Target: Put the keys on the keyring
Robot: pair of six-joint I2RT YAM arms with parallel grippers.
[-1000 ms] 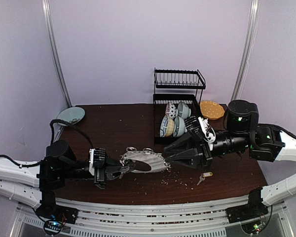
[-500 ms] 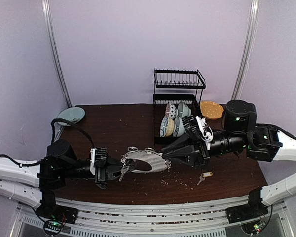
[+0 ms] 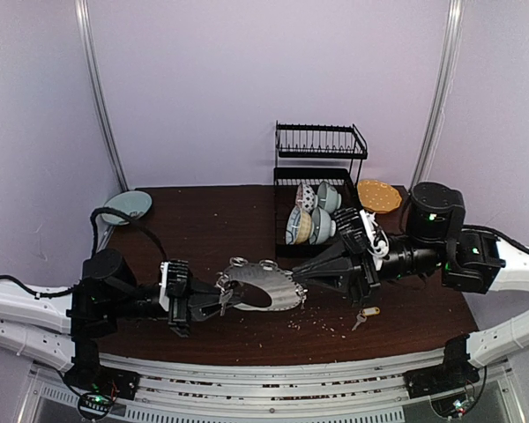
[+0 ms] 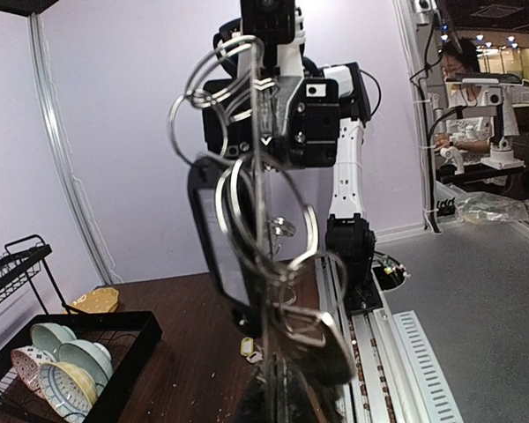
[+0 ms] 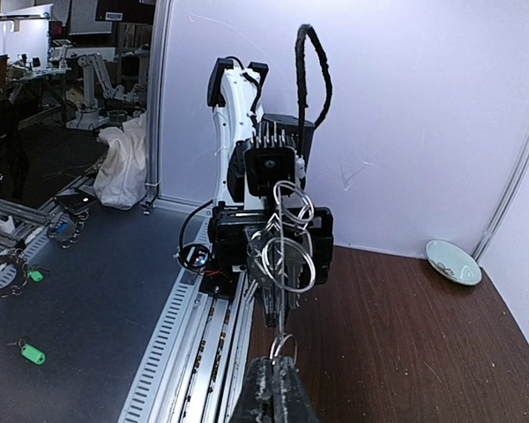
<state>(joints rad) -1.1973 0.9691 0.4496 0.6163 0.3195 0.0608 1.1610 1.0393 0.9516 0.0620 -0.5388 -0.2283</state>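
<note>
Bench (image 3: 203, 220): keys (image 3: 365, 315) near its front right corner. Left gripper (image 3: 213, 302) and right gripper (image 3: 298, 275) both clamp keyring (image 3: 266, 280); I fear opposed pulls bending it.

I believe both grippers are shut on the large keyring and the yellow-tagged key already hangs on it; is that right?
Not quite: the yellow-tagged key is not on the keyring; the top external view shows it lying on the table by the right arm. The left gripper and right gripper are shut on the keyring.

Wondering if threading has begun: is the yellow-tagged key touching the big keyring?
Apart. Top view shows the key lying on the table, bare wood between it and the keyring.
</note>
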